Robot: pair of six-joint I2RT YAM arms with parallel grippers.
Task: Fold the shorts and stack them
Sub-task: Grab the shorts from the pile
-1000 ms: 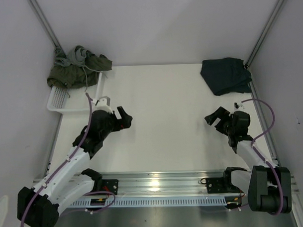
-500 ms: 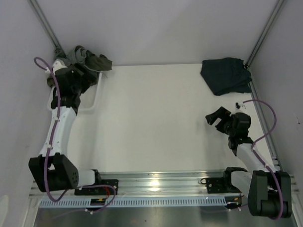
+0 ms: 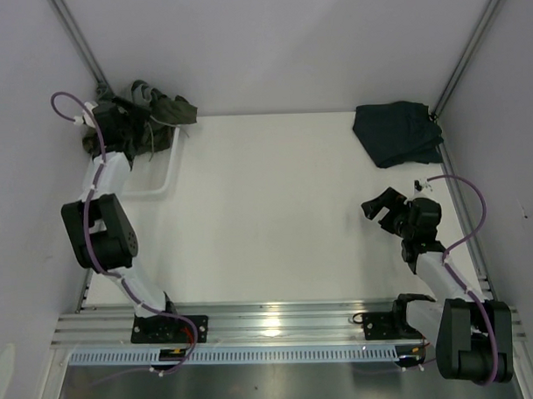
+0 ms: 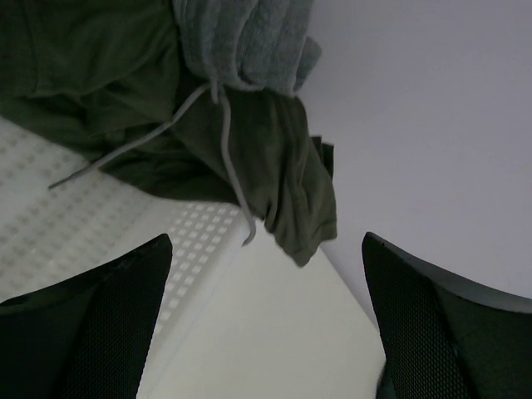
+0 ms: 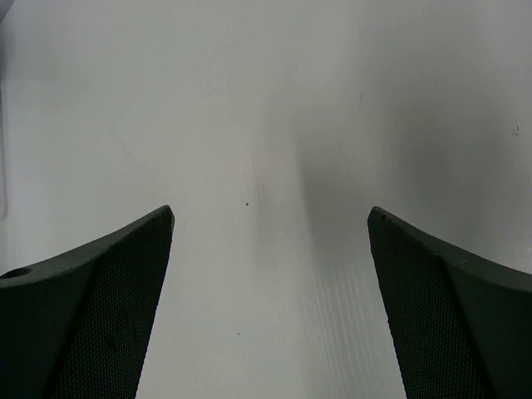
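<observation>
The olive green shorts (image 3: 171,109) lie crumpled over the far end of the white mesh basket (image 3: 165,178) in the far left corner. The light grey shorts (image 3: 140,92) are bunched on top of them. My left gripper (image 3: 138,134) hovers open just short of this heap. In the left wrist view the olive shorts (image 4: 274,166) and the grey shorts (image 4: 241,41) hang ahead of the gripper (image 4: 266,241), which holds nothing. The dark navy shorts (image 3: 397,132) lie folded at the far right. My right gripper (image 3: 380,204) stands open over bare table, empty (image 5: 270,212).
A grey drawstring (image 4: 224,141) dangles from the grey shorts across the olive cloth. The basket's mesh floor (image 4: 50,224) shows under the left finger. Walls close in on the left, far and right sides. The metal rail (image 3: 271,322) runs along the near edge.
My left arm has swung from the left middle of the table up to the far left corner, over the basket and the shorts. The right arm has hardly moved.
</observation>
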